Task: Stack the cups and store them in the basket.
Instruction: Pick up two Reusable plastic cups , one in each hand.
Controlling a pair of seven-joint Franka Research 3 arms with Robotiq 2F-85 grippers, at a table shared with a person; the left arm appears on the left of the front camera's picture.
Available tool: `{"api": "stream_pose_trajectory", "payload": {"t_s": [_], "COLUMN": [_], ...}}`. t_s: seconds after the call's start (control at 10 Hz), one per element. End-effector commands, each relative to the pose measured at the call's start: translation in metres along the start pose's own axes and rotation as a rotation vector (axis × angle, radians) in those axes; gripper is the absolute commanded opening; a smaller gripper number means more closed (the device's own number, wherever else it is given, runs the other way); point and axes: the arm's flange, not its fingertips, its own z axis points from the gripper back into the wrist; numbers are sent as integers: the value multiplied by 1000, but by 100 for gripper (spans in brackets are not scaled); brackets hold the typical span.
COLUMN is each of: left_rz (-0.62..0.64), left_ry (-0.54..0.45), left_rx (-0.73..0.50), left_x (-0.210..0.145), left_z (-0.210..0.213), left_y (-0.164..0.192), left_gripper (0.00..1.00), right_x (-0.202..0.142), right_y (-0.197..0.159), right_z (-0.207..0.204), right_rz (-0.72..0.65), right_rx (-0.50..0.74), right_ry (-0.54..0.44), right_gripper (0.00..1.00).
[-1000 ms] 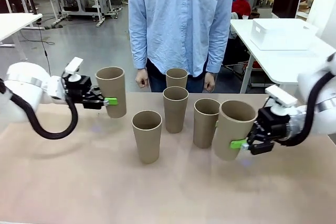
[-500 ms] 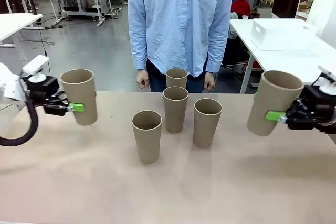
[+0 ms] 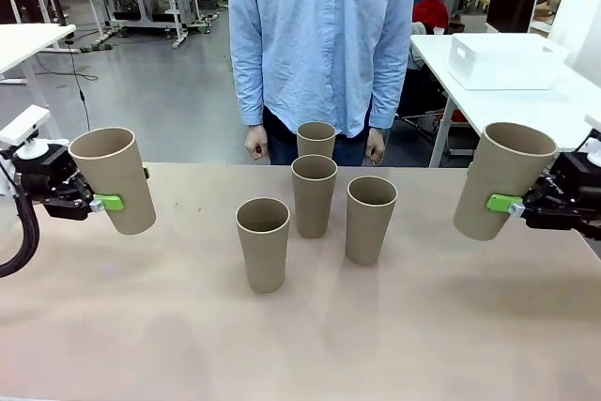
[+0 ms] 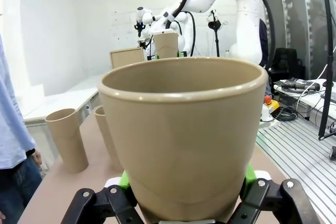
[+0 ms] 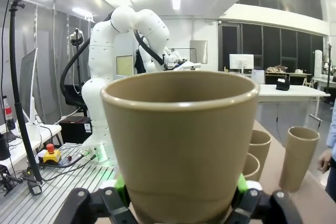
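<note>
Cups: six total. L gripper (image 3: 105,202) was clamped on the side of one cup (image 3: 113,180), held in the air over the table's (image 3: 300,335) left end, near the edge. The rim tipped outward to the left and the base pointed in.

R gripper (image 3: 500,203) was pinching the wall of another cup (image 3: 495,180) above the table's right end. It mirrored the left one, w/ the rim leaning out to the right. In both wrist views green pads pressed each cup's lower wall from two sides.

Four cups stood upright mid-table in a loose cluster. The far one (image 3: 316,139) stood near the far edge in front of the person (image 3: 324,35). The centre one (image 3: 313,194) stood just ahead of it. One (image 3: 370,219) stood to its right and one (image 3: 263,243) nearest the robot to its left. They were close together, but I couldn't tell if any touched.

There was a wide bare strip of table between each held cup and the cluster. The whole near half of the table was also free. The person's hands (image 3: 254,143) hung at the far edge, off the cups. A white bin (image 3: 502,60) sat on a separate side table at far right.

Vs 1 s ago, both arms had pulled outward from beside the cluster to the table ends. The R cup was higher than before, and both held cups were tilted more. The standing four hadn't moved.
</note>
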Motion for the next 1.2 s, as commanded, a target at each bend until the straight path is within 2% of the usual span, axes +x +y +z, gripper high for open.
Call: {"api": "stream_pose_trajectory", "payload": {"t_s": [0.0,0.7,0.8,0.9,1.1], "left_rz": [-32,-36,-34,4,4], "left_ry": [-23,-5,-15,0,0], "left_rx": [-7,39,76,11,11], "left_x": [1,4,8,2,2], "left_z": [-11,-44,-46,-36,-36], "left_y": [-16,-27,-27,-23,-23], "left_gripper": [84,84,84,84,84], "right_x": [-16,-48,-49,-47,-47], "right_y": [12,17,18,-5,-5], "right_z": [-1,-20,-19,-5,-5], "right_rz": [-10,-3,-16,-33,-33], "right_rx": [-18,-26,-29,-6,-6], "right_ry": [-8,37,19,29,29], "right_gripper": [84,84,84,84,84]}}
